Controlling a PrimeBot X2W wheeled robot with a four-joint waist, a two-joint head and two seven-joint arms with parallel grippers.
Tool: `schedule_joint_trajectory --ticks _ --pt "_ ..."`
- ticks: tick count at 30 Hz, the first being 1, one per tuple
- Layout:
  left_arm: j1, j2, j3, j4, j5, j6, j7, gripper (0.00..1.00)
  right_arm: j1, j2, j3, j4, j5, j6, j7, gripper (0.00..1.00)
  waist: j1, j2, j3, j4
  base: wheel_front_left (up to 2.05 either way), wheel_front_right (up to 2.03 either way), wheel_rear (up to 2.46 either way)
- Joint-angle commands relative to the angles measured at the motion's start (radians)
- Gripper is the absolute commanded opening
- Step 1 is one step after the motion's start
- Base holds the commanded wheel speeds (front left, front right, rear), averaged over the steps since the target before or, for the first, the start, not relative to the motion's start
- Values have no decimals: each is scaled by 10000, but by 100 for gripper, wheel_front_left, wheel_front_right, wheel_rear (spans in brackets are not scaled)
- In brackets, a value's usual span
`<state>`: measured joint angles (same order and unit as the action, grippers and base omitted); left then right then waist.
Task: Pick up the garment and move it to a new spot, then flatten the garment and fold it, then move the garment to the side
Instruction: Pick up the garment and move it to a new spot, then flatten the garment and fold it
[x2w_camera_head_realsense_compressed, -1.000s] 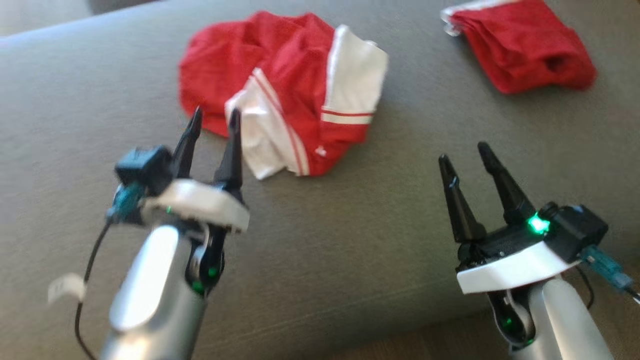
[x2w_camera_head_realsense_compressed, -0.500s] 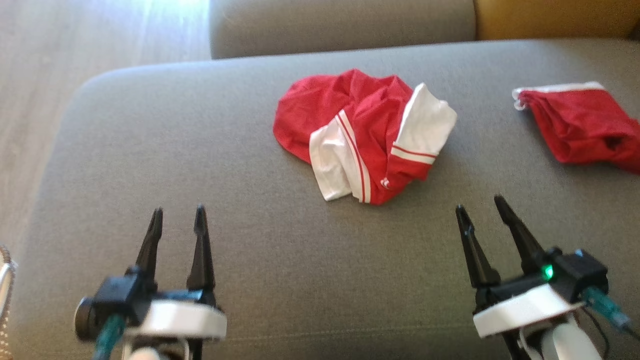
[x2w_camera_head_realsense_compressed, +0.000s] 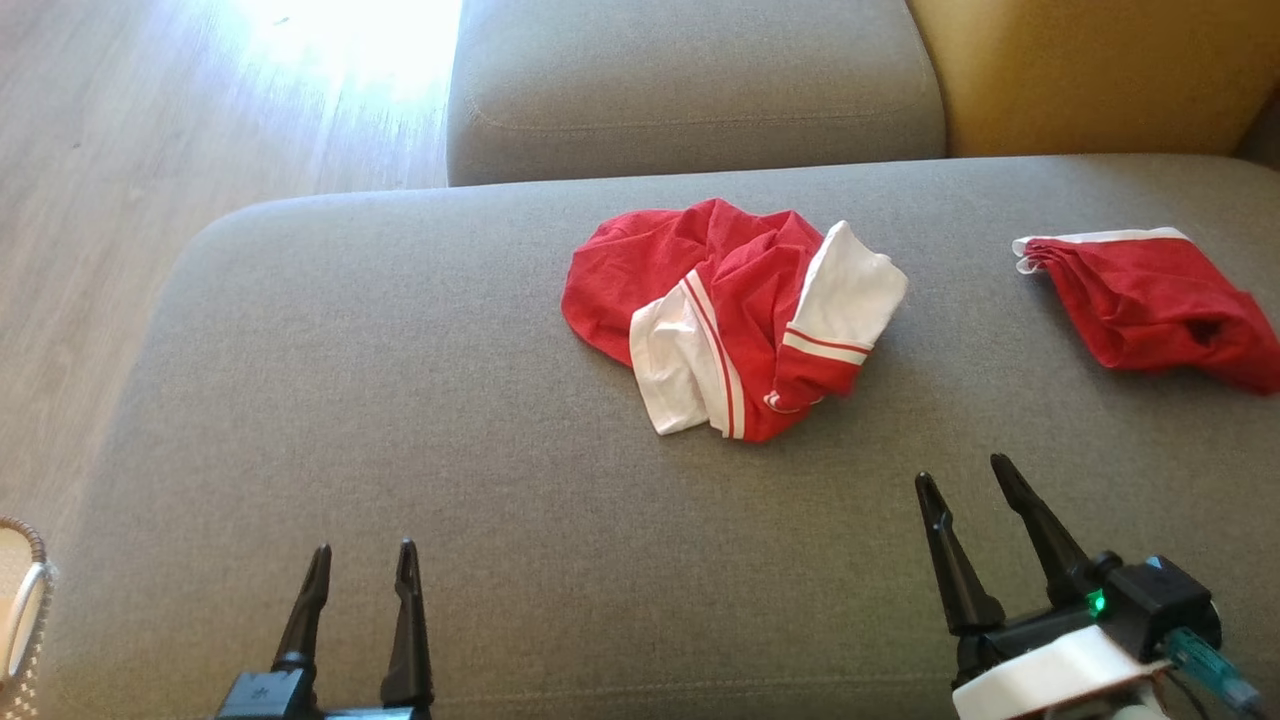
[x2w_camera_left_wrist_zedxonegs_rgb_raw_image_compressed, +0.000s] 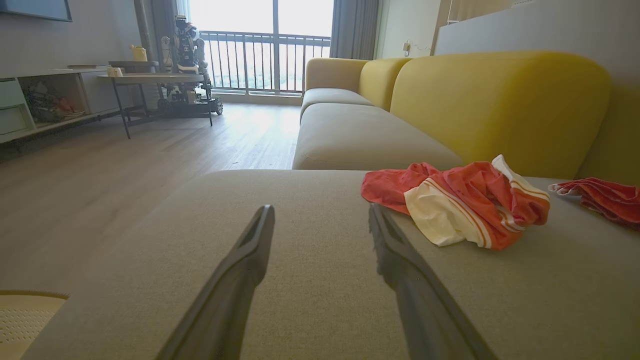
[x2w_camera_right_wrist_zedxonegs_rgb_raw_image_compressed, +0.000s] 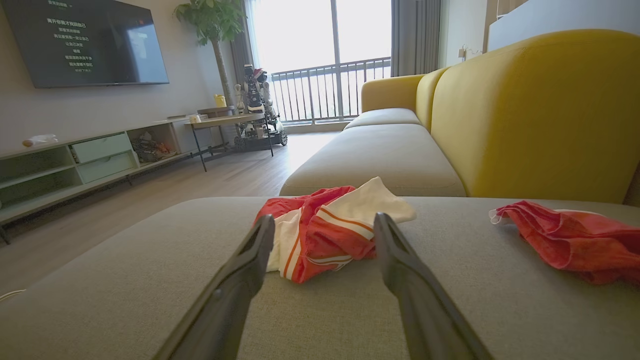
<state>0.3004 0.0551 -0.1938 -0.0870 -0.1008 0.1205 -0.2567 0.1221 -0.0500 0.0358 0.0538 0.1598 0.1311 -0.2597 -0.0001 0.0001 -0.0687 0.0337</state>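
The red and white garment (x2w_camera_head_realsense_compressed: 735, 320) is seen crumpled in a heap near the middle of the grey sofa seat (x2w_camera_head_realsense_compressed: 400, 420). It is untouched, so the first pick-up is judged not yet begun. A second red garment (x2w_camera_head_realsense_compressed: 1150, 310) is laid well apart to the right, probably as a piece already dealt with. The left jaws and the right jaws are both held wide and empty over the near part of the seat. The right jaws are nearer the heap, presumably readied for the reach.
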Motion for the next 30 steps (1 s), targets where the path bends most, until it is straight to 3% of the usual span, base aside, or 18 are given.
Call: schedule_joint_trajectory --ticks 1,30 --pt "-584 -47 240 -305 -19 100 -51 100 -277 -3 217 -309 58 -4 -21 100 1 -1 -3 -14 0 0 0" --pt "-705 -49 160 -65 380 227 -51 100 -357 -3 323 -285 149 -4 -21 100 1 -1 37 -124 0 0 0"
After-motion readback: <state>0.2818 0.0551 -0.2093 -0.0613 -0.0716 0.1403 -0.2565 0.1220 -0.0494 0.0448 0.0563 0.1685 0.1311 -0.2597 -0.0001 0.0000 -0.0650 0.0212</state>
